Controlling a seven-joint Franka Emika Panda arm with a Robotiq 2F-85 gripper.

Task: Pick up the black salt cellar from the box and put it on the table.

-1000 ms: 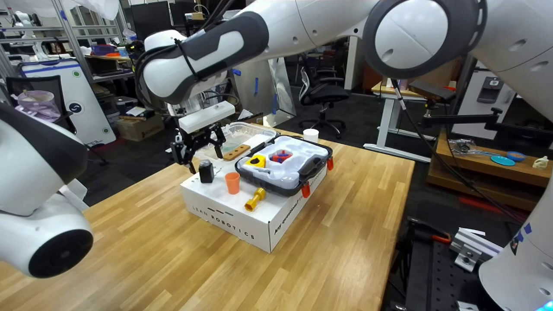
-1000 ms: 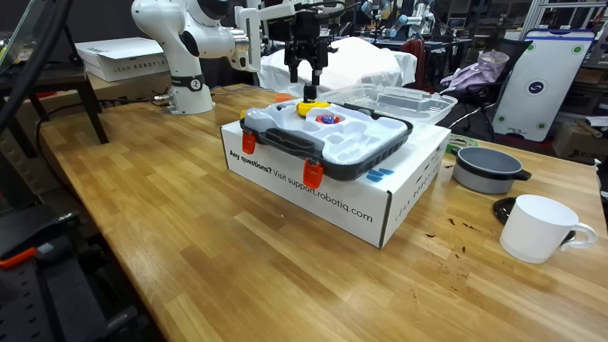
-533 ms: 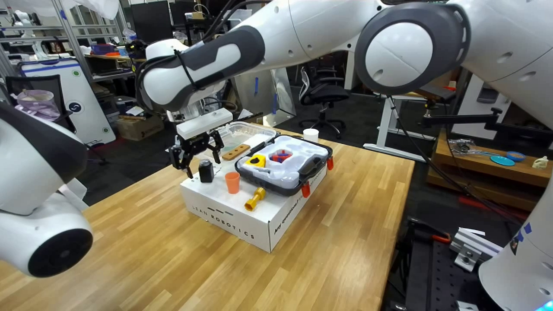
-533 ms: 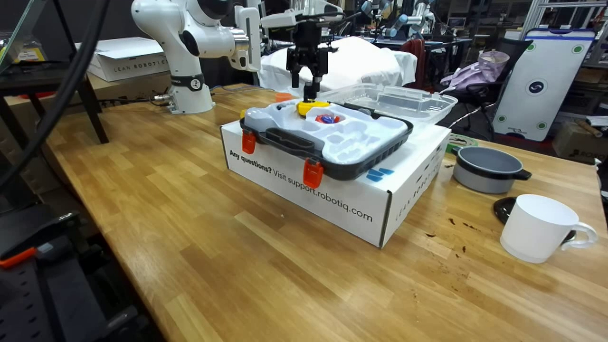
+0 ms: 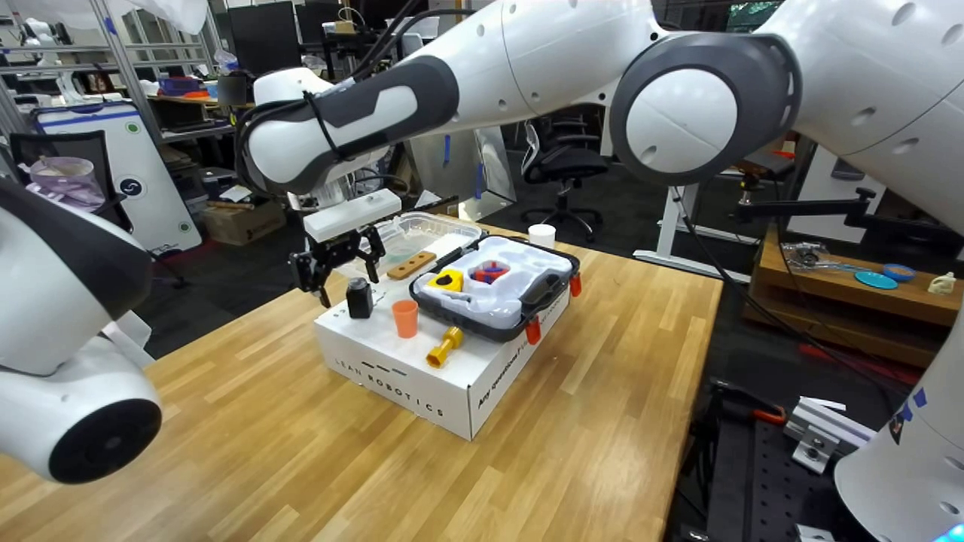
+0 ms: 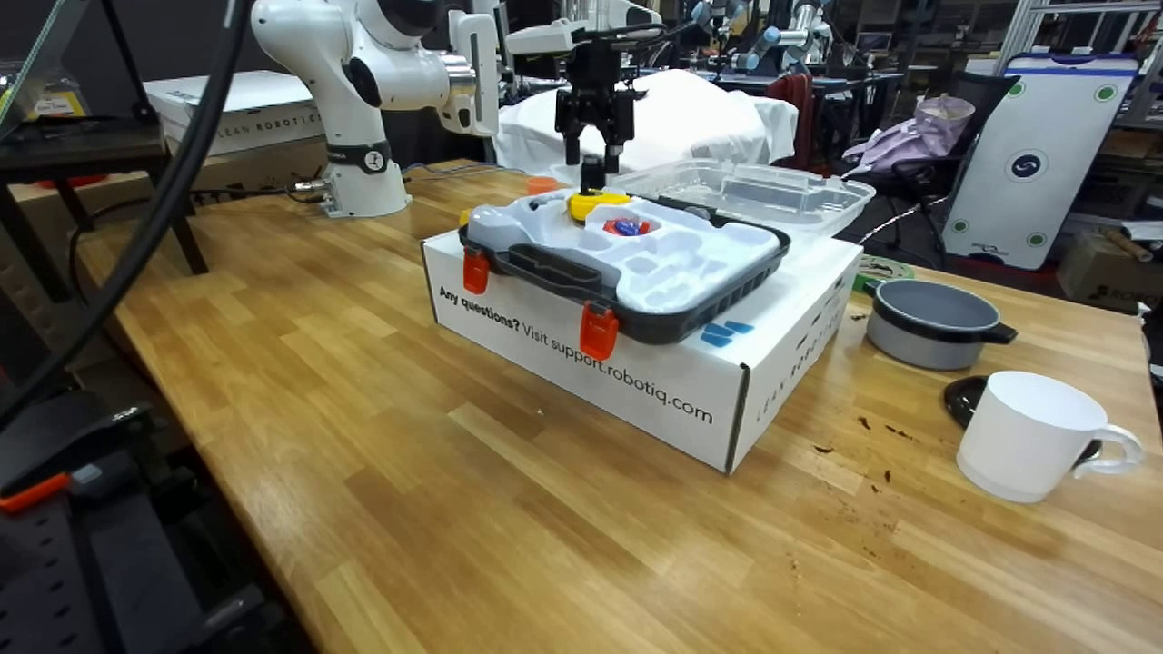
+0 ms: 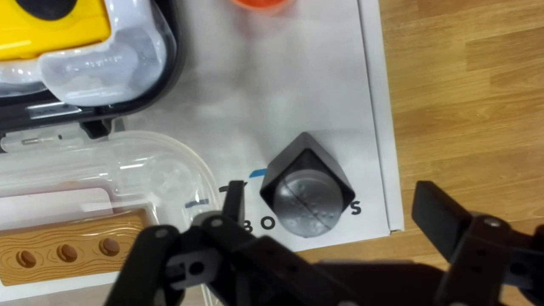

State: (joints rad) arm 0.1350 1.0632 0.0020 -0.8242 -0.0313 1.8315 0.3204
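"Two black fingers (image 7: 440,216), wide apart. Where to?"

"Down around the square black salt cellar (image 7: 307,187), upright on the white cardboard box (image 7: 293,85). Best turn first to match flat sides."

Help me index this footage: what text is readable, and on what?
"Any questions? Visit support.robotiq.com": white box
"LEAN ROBOTICS": its adjoining side
"O", "S": its top, partly hidden
"EAN ROBOTIC": background box, ends unclear
Too small or blurred: white panel, cardboard box, background arm markings
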